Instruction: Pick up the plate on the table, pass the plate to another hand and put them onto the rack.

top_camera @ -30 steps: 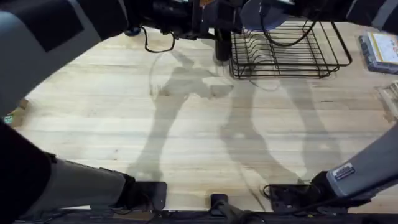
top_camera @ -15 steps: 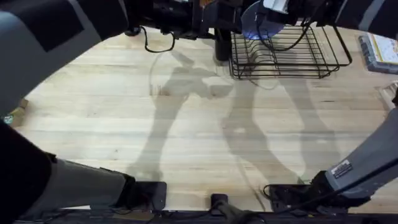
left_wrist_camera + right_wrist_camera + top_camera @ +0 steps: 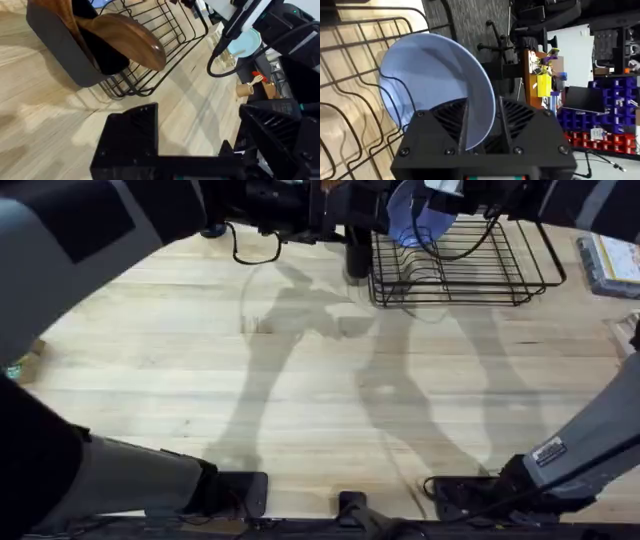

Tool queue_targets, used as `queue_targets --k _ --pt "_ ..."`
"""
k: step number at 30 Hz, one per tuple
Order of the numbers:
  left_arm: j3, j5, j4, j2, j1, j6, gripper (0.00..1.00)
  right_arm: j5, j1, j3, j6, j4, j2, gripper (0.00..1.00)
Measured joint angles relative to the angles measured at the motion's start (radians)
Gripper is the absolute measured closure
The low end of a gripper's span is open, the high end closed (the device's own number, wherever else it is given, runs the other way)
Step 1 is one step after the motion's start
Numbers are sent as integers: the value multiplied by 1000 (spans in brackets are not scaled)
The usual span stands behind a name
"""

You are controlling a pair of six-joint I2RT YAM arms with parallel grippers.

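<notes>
The light-blue plate (image 3: 408, 220) stands on edge over the left end of the black wire rack (image 3: 470, 265), and my right gripper (image 3: 440, 195) is opening around its rim from above. In the right wrist view the plate (image 3: 435, 85) is between the fingers of the right gripper (image 3: 480, 127), with the rack's wires (image 3: 350, 100) right beside and below it. I cannot tell whether it touches the wires. My left gripper (image 3: 195, 117) is open with nothing in it, high over the table (image 3: 45, 130) beside the rack (image 3: 160, 45).
A dark utensil holder (image 3: 356, 252) with a wooden spoon (image 3: 125, 37) stands against the rack's left side, close to the left gripper. A blue-and-white box (image 3: 608, 265) lies right of the rack. The wooden table (image 3: 300, 380) spreads wide in front.
The right gripper has brought the plate down from above the rack toward its left-end slots. The left arm has stayed where it was.
</notes>
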Motion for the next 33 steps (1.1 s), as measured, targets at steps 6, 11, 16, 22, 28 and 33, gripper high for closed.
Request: queue_targets --k 6,11,16,22,28,33 --pt "0 0 0 0 0 0 5 0 0 0 22 1 0 627" --pt "0 0 0 0 0 0 5 0 0 0 56 -4 -5 618" --pt "0 0 0 0 0 0 5 9 0 0 160 -74 -58 595" --pt "0 -1 0 0 0 0 6 12 0 0 273 -257 -174 160" --pt "0 -6 0 0 0 0 6 12 0 0 381 -438 -261 4" --pt "0 -28 0 0 0 3 6 15 0 0 482 -538 -330 3"
